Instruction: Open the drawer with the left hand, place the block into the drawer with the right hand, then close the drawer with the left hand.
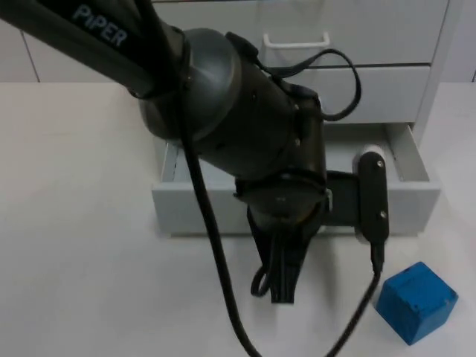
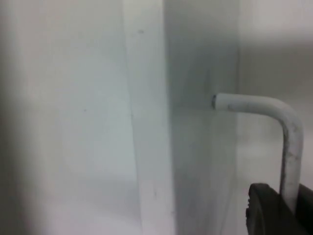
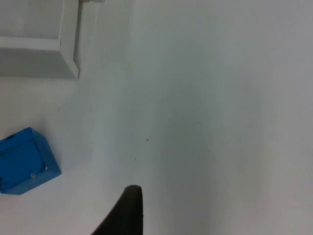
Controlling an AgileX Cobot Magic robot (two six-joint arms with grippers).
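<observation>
We see a white counter, the drawer pulled open, the block right of it. Left gripper fronts the drawer; its jaws are closed, the right gripper's open.

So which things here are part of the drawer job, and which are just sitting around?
Part of the job:
- open drawer, pulled out of the cabinet
- drawer handle, at the left gripper
- blue block, on the table in front of the drawer

Just there:
- upper drawer, shut
- white table
</observation>
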